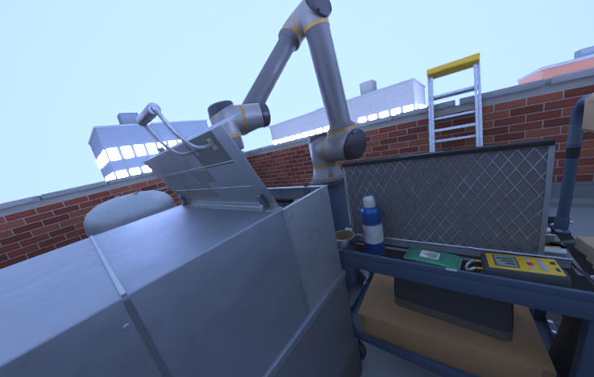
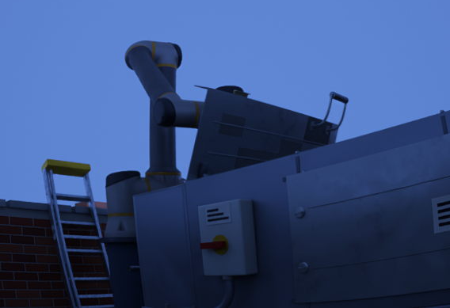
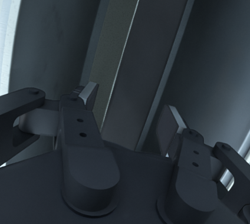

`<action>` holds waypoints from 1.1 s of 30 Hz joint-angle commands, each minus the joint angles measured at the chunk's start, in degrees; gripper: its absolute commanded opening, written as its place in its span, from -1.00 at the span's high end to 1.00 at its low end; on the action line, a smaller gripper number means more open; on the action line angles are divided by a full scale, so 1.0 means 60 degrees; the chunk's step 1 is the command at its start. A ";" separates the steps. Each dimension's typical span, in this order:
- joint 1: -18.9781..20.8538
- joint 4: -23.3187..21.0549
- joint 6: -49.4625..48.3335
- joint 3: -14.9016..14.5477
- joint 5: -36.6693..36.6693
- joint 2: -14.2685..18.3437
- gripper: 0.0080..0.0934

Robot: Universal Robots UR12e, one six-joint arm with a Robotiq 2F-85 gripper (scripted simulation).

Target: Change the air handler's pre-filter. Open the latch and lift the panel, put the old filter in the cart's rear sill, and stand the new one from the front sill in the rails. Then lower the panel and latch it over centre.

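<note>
On top of the grey air handler [image 1: 158,290] the hinged access panel [image 1: 205,171] stands raised and tilted, its wire latch handle [image 1: 167,129] sticking up from its upper edge. My arm reaches down behind the panel, so the gripper is hidden in the side cameras. The wrist camera looks into the dark opening, where the edge of a filter [image 3: 118,50] stands upright between metal rails. On the cart a mesh-faced filter [image 1: 449,197] stands upright. My gripper [image 3: 129,112] is open and holds nothing, its fingers either side of the filter's edge.
Behind runs a brick parapet [image 1: 524,126] with a yellow-topped ladder [image 1: 454,103] against it. The blue cart [image 1: 486,290] beside the unit carries a spray bottle [image 1: 372,225], a green pad [image 1: 432,257] and a yellow meter [image 1: 526,266]. An isolator switch box [image 2: 227,238] sits on the unit's side.
</note>
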 commanded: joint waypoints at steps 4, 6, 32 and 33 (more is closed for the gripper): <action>0.0001 0.0743 0.0000 -0.0290 0.0000 -0.0507 -0.17; 0.0001 0.1212 0.0000 -0.0479 0.0000 -0.0789 -0.17; 0.0000 0.7123 0.0000 -0.4423 0.0000 -0.2712 -0.17; 0.0000 0.7201 0.0000 -0.4496 0.0000 -0.2716 -0.17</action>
